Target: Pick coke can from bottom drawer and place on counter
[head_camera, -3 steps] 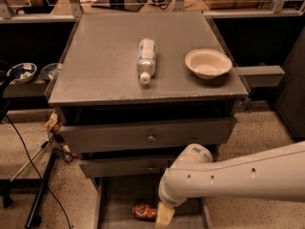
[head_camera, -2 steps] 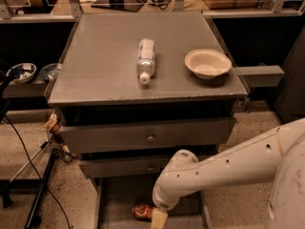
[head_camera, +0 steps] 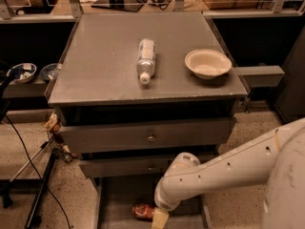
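Note:
The coke can (head_camera: 142, 211), red and lying on its side, rests on the floor of the open bottom drawer (head_camera: 116, 199) at the frame's lower edge. My white arm reaches in from the right, and its gripper (head_camera: 159, 219) hangs down into the drawer just right of the can, close to it or touching it. Only one pale finger shows at the bottom edge. The counter (head_camera: 105, 66) is the flat grey top of the cabinet above.
A clear plastic bottle (head_camera: 146, 59) lies on the counter near the middle, and a beige bowl (head_camera: 208, 63) stands at its right. Two knobbed drawers sit above the open one. A tripod and cables stand on the floor at left.
My arm has moved lower into the drawer, bringing the gripper up beside the can. The can has not visibly moved.

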`<action>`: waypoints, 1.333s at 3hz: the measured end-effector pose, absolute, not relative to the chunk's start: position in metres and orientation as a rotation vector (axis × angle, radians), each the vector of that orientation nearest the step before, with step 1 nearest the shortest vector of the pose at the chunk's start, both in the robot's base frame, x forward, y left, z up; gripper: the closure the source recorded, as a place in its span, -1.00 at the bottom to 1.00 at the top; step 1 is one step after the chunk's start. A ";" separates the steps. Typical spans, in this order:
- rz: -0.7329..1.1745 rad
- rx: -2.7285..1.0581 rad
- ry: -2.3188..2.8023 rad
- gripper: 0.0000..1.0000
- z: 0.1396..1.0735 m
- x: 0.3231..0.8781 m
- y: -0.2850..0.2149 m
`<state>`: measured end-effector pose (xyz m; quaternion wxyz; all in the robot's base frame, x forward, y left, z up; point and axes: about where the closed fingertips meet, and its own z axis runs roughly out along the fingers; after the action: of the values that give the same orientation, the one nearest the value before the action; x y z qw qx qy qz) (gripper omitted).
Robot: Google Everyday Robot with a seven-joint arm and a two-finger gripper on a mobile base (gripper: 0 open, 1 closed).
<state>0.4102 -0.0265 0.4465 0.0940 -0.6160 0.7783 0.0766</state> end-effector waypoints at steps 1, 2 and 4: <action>0.215 -1.727 2.360 -1.00 0.400 0.426 -0.042; 0.215 -1.727 2.360 -1.00 0.400 0.426 -0.042; 0.293 -1.783 2.306 -1.00 0.355 0.435 -0.016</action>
<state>0.4349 -0.0157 0.3550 0.1056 -0.6052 0.7827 0.0995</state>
